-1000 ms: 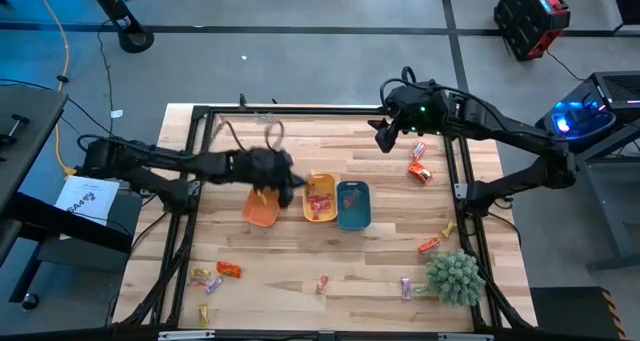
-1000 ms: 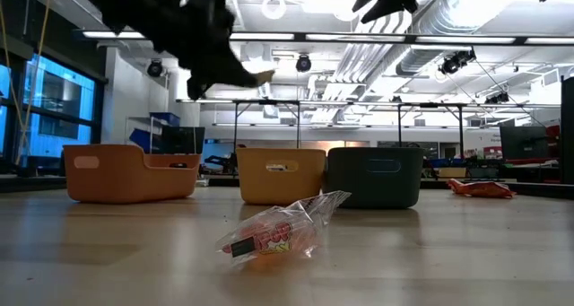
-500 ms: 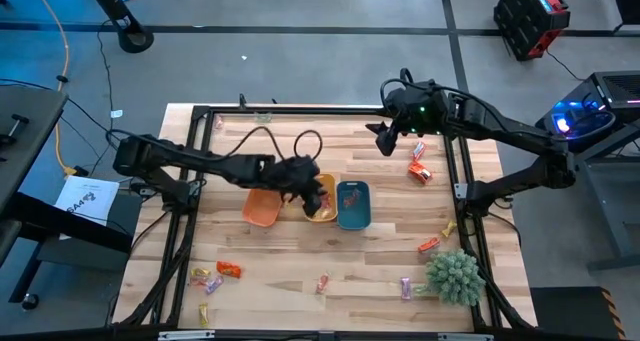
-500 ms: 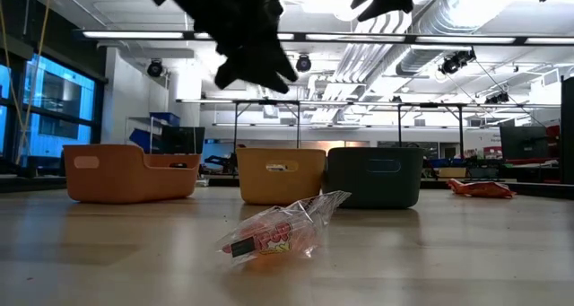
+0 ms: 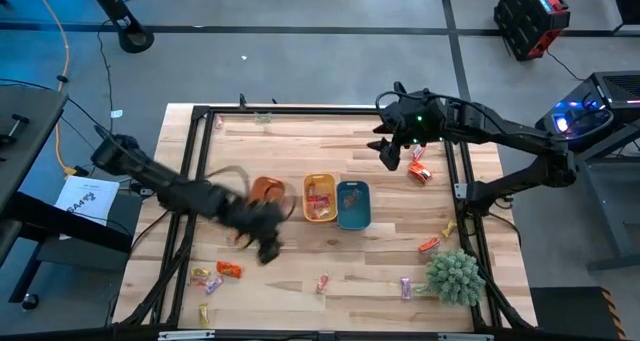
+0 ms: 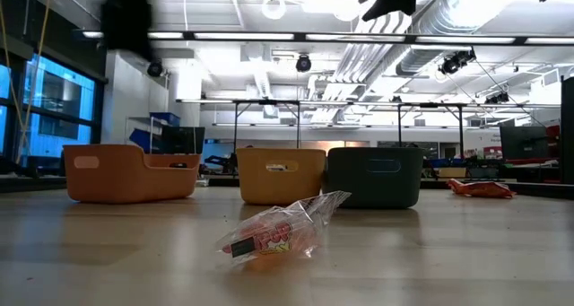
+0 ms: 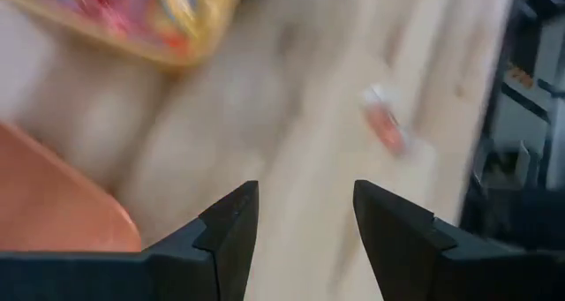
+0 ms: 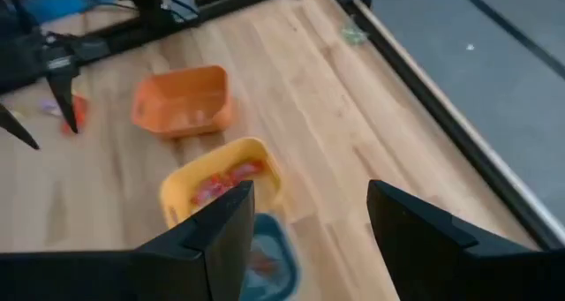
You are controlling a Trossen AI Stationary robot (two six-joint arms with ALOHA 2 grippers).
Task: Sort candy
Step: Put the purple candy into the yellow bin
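Candy lies scattered on the wooden table: a red-orange piece and pink ones near left, one near the middle, and several at the right. The nearest one lies in a clear wrapper. More candy lies in the yellow tray. My left gripper hangs open over bare wood, on the near side of the orange tray, with nothing between its fingers. My right gripper hovers open at the far right, also with nothing in it.
A teal tray stands beside the yellow one. A spiky green plant ball sits at the near right corner. A black frame runs around the table edges. Bare wood lies between the trays and the near-edge candy.
My left gripper has gone from the gap between the orange and yellow trays to above the yellow tray. It has then swung fast toward the table's near edge and left. My right gripper has shifted slightly toward the near edge.
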